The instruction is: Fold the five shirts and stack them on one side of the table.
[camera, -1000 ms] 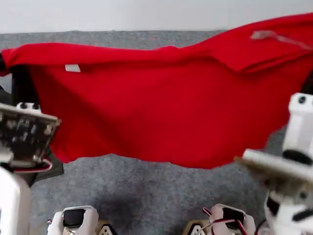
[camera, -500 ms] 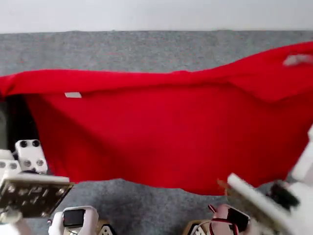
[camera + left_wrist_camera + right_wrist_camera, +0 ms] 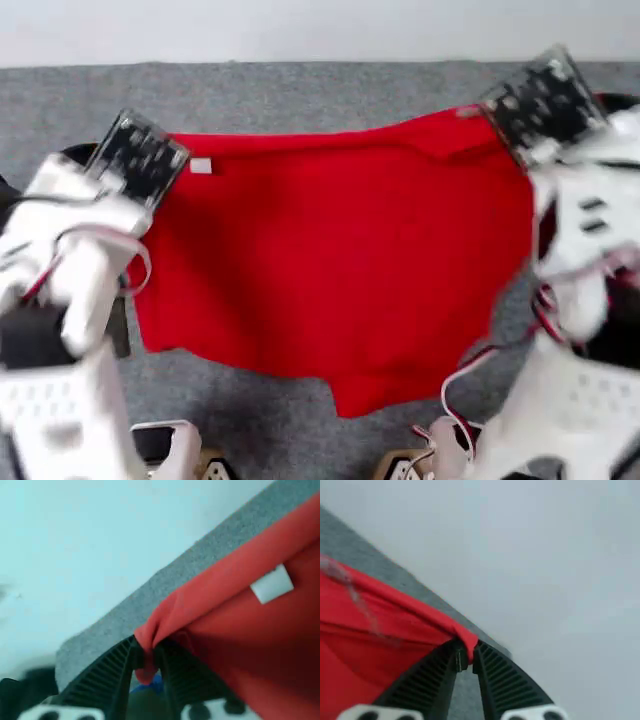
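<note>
A red shirt (image 3: 340, 250) hangs stretched between both arms above the grey table (image 3: 300, 90). A white label (image 3: 201, 166) shows near its top edge on the left. My left gripper (image 3: 147, 657) is shut on a bunched corner of the red shirt (image 3: 250, 625), with the label (image 3: 271, 584) close by. On the other side, my right gripper (image 3: 466, 655) is shut on the opposite corner of the red shirt (image 3: 375, 625). In the high view the left arm (image 3: 90, 230) stands at the shirt's left edge and the right arm (image 3: 575, 200) at its right edge.
Grey table surface (image 3: 250, 420) lies bare below the shirt's hanging hem. A pale wall (image 3: 320, 30) runs behind the table's far edge. The arm bases (image 3: 160, 450) sit at the near edge. Something dark (image 3: 30, 335) lies behind the left arm.
Both arms have swung inward and toward the far side, bringing the shirt's corners closer together. The shirt now spans less width and hangs lower in the middle.
</note>
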`<state>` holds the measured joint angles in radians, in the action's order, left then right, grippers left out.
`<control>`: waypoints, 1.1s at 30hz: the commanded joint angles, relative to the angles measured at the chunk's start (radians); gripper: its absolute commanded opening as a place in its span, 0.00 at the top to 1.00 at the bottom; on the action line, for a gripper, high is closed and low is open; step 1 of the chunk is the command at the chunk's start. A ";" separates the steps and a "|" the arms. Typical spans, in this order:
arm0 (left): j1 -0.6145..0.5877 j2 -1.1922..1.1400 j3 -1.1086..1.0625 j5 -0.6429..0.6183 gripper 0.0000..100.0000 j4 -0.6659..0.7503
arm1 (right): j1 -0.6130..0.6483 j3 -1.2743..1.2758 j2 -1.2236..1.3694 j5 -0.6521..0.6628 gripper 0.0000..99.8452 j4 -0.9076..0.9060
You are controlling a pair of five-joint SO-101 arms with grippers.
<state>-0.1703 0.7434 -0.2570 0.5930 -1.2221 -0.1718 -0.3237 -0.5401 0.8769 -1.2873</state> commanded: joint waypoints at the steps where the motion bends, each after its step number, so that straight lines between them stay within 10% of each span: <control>1: -0.003 -0.074 -0.090 0.009 0.98 0.216 | 0.054 0.086 0.051 -0.011 0.99 0.143; 15: -0.003 -0.623 -0.018 0.104 0.98 0.657 | 0.102 0.276 0.381 -0.049 0.99 0.851; 27: 0.015 -0.939 0.398 0.110 0.98 0.428 | 0.147 0.279 0.547 -0.048 0.99 1.092; 33: 0.018 -0.950 0.410 0.285 0.98 0.224 | 0.156 0.264 0.535 -0.046 0.99 0.831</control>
<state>-0.1550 -0.2140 0.1020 0.7986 -0.9106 -0.0292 -0.0338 0.0199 0.8385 -0.3237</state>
